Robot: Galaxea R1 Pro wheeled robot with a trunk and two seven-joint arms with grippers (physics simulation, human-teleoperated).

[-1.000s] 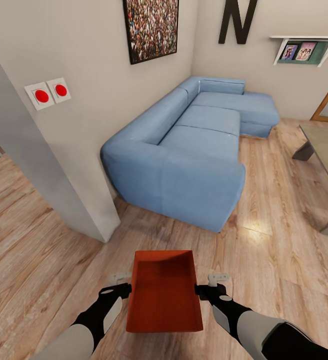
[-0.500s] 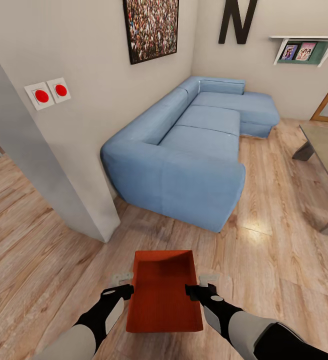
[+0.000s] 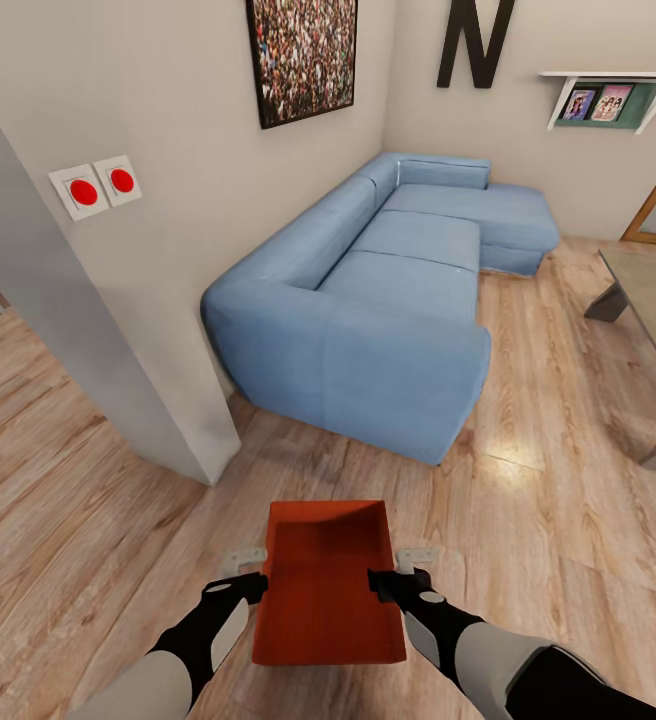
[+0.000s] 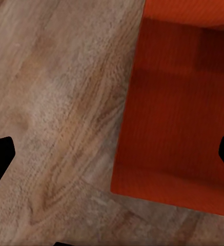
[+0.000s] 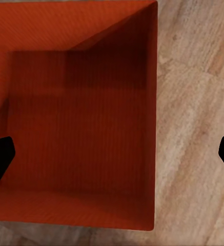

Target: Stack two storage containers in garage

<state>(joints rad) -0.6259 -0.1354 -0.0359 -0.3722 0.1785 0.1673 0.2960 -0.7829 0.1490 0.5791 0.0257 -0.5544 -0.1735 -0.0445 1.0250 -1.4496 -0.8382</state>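
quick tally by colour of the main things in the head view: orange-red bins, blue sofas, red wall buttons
orange-red storage container: 1
blue sofa: 1
red wall buttons: 2
total: 4

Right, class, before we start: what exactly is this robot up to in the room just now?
The robot stands on a wood-plank floor beside a blue sofa, with one orange-red storage container in front of it. The left gripper straddles the container's left wall and the right gripper its right wall, fingers open to either side of each wall. The container looks empty, and neither gripper has closed on it yet.
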